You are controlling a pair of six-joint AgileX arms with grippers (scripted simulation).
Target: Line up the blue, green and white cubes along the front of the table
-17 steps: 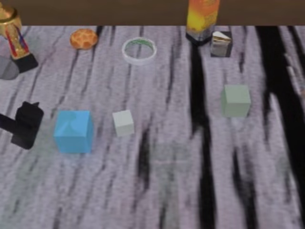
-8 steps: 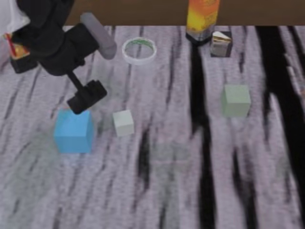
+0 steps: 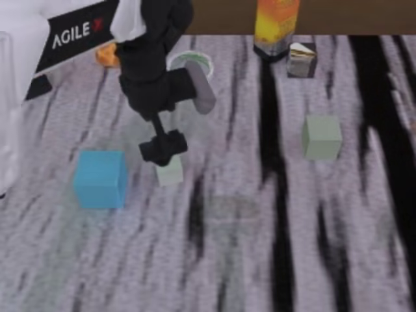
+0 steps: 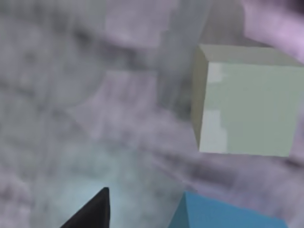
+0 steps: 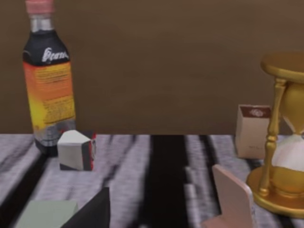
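Blue cube [image 3: 100, 179] left on desk [image 3: 227, 260], green cube [image 3: 322, 137] far right, white cube [image 3: 170, 171] just right of blue. Left pincer [image 3: 163, 148] over white cube's rear edge; jaw state unclear. Right arm out of view.

- Our left gripper [image 3: 164, 148] is covering part of the white cube [image 3: 170, 171].
- Our arm is hiding most of the tape ring [image 3: 192, 60].
- The blue cube [image 4: 228, 213] is running off the left wrist view's edge.
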